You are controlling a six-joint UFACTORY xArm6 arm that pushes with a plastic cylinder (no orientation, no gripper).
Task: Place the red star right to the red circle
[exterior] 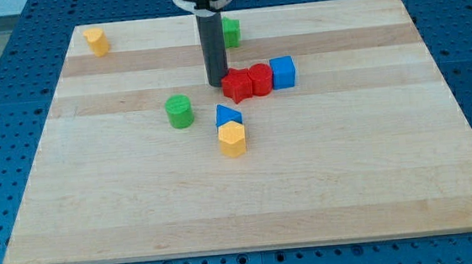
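The red star (236, 86) lies near the board's upper middle. The red circle (260, 79) touches its right side, and a blue cube (283, 72) touches the circle's right side, so the three form a row. My tip (216, 84) is down on the board at the star's left edge, touching or almost touching it. The rod rises straight up from there to the view's top.
A green cylinder (179, 111) stands left of the row. A blue triangle (228, 115) and a yellow hexagon (232, 138) sit together below the star. A green block (231, 32) is behind the rod. A yellow block (96, 41) is at the top left. The wooden board (99, 210) lies on a blue perforated table.
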